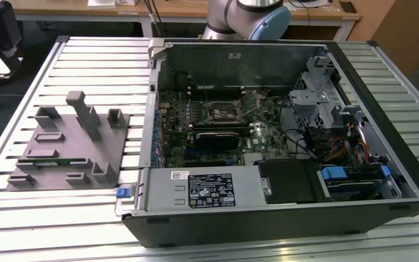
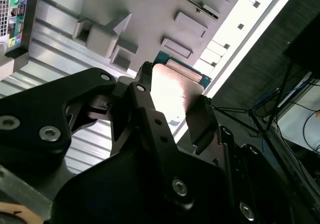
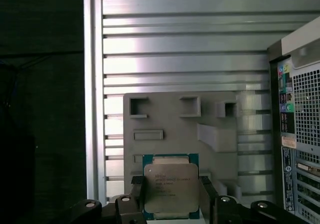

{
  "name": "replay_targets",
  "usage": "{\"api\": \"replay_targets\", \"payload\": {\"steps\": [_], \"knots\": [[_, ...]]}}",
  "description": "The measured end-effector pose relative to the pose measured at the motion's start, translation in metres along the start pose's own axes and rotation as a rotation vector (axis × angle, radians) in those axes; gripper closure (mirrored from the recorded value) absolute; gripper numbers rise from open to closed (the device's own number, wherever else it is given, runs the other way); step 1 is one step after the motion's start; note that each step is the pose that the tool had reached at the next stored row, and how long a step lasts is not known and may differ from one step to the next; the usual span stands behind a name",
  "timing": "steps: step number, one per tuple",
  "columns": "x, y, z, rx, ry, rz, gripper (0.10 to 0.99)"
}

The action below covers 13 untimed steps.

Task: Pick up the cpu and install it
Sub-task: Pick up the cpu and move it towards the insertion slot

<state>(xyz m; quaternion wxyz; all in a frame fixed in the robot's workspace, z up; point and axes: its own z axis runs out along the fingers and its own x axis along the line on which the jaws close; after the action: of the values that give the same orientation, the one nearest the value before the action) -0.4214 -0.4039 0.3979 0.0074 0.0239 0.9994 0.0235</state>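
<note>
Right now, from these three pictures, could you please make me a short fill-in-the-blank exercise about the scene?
1. The claw is shut on the ____.
2. In the exterior view, the grey tray lies on that view's ____ of the computer case.
3. The computer case's side is ____, so the motherboard shows inside.

Missing words: cpu; left; open.

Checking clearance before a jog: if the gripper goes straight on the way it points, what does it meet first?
Probably the grey tray: the gripper, shut on the cpu, points at it in both wrist views, so the cpu would touch it first. Gap can't be judged.
</note>
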Motion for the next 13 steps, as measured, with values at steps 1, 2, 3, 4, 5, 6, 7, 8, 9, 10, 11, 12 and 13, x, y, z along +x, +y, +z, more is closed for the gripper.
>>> {"api": "replay_targets", "payload": {"steps": [1,2,3,4,5,6,7,8,9,10,11,12,13], "knots": [[-0.0018,0.0001,-0.0002,0.0,0.0,0.0,0.561],[-0.0038,0.0002,-0.0003,0.0,0.0,0.0,0.561],[-0.006,0.0003,-0.0004,0.0,0.0,0.0,0.561],[-0.0082,0.0005,-0.0005,0.0,0.0001,0.0,0.561],[-0.0102,0.0006,-0.0005,0.0,0.0,0.0,0.561],[-0.0123,0.0006,-0.0006,-0.001,0.0,0.0,0.561],[-0.0142,0.0007,-0.0006,-0.001,0.0,0.0,0.561],[-0.016,0.0008,-0.0006,-0.001,0.0,0.0,0.561],[-0.0177,0.0009,-0.0006,-0.002,0.0,0.0,0.561],[-0.0194,0.001,-0.0006,-0.002,0.0001,0.0,0.561],[-0.0211,0.0011,-0.0006,-0.003,0.0001,0.0,0.561],[-0.0227,0.0012,-0.0006,-0.003,0.0001,0.0,0.561],[-0.0243,0.0012,-0.0006,-0.003,0.0001,0.0,0.561]]}}
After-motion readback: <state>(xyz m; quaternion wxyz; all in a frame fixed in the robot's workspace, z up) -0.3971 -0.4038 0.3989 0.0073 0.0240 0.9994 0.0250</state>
